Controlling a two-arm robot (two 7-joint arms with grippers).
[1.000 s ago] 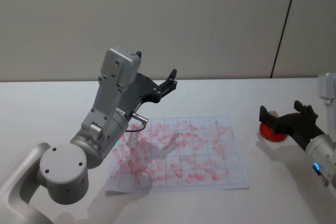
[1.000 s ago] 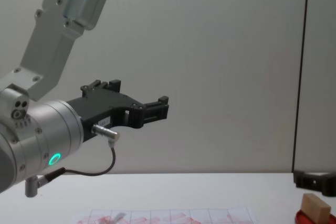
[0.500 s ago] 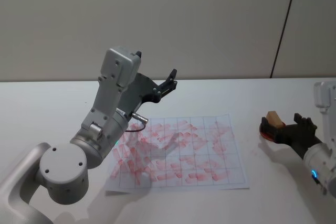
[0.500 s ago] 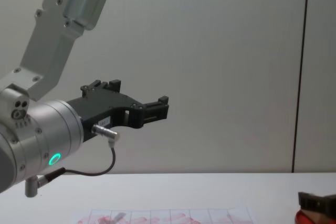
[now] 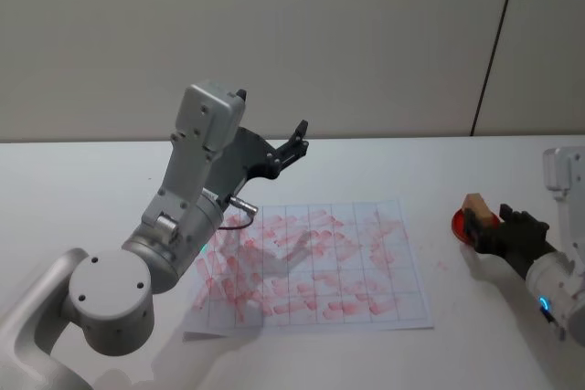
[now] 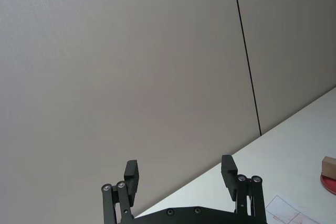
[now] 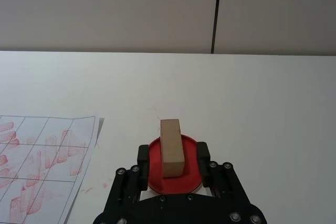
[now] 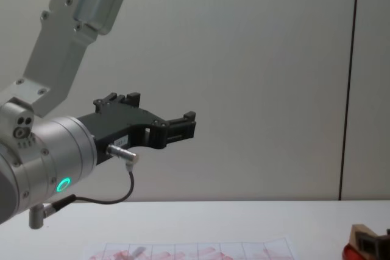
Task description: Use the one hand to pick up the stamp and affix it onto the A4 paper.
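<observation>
Now that your right gripper (image 7: 173, 154) has sunk open-jawed around the stamp (image 7: 171, 147), close it; your left gripper (image 6: 179, 170) idles open above the A4 paper (image 5: 366, 262).

A plain, matte beige-grey wall (image 5: 366, 34) rises behind the white worktop (image 5: 73, 180) and meets its far edge in a straight line. Toward the right, a thin dark vertical seam (image 5: 495, 43) runs down the wall to the worktop, dividing it into two panels. The light is soft and even, leaving faint shadows on the worktop's smooth surface.
</observation>
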